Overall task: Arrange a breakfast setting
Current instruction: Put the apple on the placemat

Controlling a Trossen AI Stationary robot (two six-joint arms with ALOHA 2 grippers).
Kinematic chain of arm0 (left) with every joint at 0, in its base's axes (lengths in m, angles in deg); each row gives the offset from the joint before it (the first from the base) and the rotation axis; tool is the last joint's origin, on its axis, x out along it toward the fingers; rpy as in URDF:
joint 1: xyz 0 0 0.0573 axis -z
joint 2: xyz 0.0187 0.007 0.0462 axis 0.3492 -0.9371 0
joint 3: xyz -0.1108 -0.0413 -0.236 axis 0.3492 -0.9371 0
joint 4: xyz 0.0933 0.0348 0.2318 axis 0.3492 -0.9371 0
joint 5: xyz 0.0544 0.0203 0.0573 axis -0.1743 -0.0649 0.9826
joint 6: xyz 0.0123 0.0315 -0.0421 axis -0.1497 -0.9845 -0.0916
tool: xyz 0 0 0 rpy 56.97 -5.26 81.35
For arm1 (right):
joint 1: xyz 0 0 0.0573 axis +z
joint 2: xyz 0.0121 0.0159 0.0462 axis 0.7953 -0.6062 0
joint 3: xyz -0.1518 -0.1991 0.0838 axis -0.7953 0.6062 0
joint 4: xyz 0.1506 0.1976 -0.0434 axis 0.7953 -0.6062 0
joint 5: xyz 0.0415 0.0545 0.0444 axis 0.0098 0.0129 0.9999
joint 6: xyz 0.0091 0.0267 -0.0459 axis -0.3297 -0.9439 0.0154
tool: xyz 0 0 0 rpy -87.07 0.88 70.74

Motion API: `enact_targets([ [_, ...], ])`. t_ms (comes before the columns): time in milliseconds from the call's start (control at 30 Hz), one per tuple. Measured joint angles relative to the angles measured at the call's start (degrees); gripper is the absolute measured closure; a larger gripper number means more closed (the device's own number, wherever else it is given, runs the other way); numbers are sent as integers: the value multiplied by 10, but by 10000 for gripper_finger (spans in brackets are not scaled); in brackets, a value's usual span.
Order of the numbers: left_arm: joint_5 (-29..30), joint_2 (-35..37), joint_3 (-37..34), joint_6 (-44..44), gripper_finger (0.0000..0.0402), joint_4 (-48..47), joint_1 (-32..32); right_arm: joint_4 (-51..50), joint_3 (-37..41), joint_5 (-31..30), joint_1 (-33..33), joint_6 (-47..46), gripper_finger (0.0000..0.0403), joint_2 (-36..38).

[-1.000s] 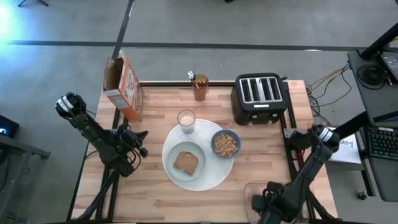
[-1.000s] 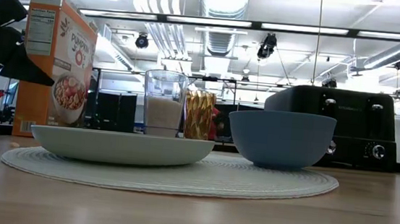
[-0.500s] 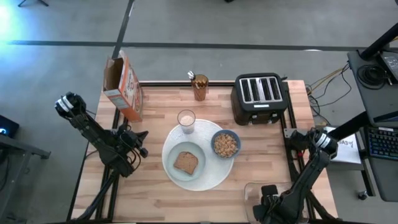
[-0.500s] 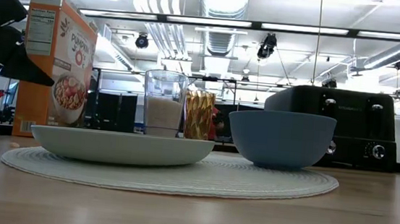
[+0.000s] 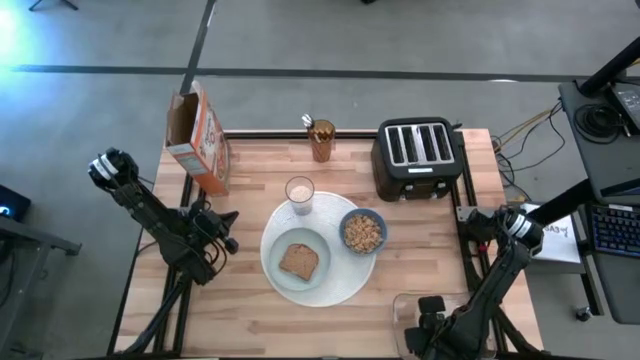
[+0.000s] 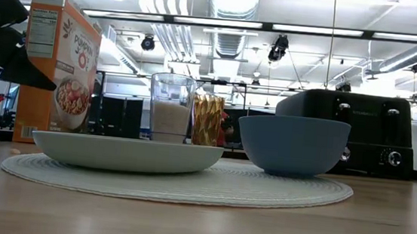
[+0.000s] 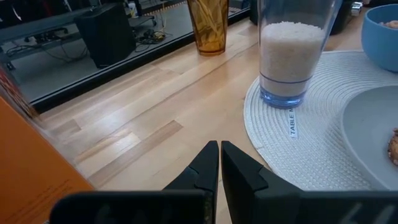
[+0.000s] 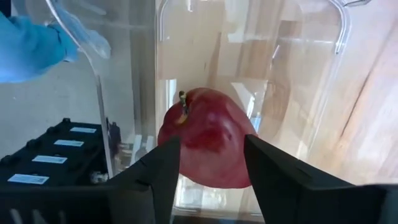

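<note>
A round white woven mat (image 5: 352, 282) lies mid-table. On it stand a pale green-white plate (image 5: 276, 250) with brown toast (image 5: 298, 261), a blue bowl (image 5: 346, 221) of cereal and a milk glass (image 5: 300, 190). A small red fruit (image 8: 208, 149) sits inside a clear container (image 5: 408, 300) at the near right corner. My right gripper (image 8: 211, 140) points down into the container, open, one finger on each side of the fruit. My left gripper (image 7: 219, 149) waits shut at the table's left edge (image 5: 228, 230), nothing in it. My right gripper comes at the red fruit from above, pointing down, and its two fingers (image 8: 163, 168) overlap the fruit's two sides (image 8: 186, 155) as seen from the wrist. I cannot tell whether they touch it. The stem (image 8: 182, 102) points away from the fingers.
A black four-slot toaster (image 5: 418, 158) stands at the far right and an orange cereal box (image 5: 198, 140) at the far left. An amber glass (image 5: 321, 140) stands at the far edge. Something blue (image 8: 28, 50) shows beyond the container's wall. Bare wood lies near the front edge.
My right gripper has rolled at the wrist over the clear container and dipped slightly, then kept still for the last half second. Nothing on the mat has moved.
</note>
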Motion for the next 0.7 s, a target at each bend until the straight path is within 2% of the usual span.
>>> enact_targets([
  [367, -1, 0, 0, -1, 400, 58, 0, 4, -1, -1, 15, 9, 160, 0],
  [700, -14, 0, 0, -7, 400, 75, 0, 4, 7, -21, 33, 117, 145, -7],
])
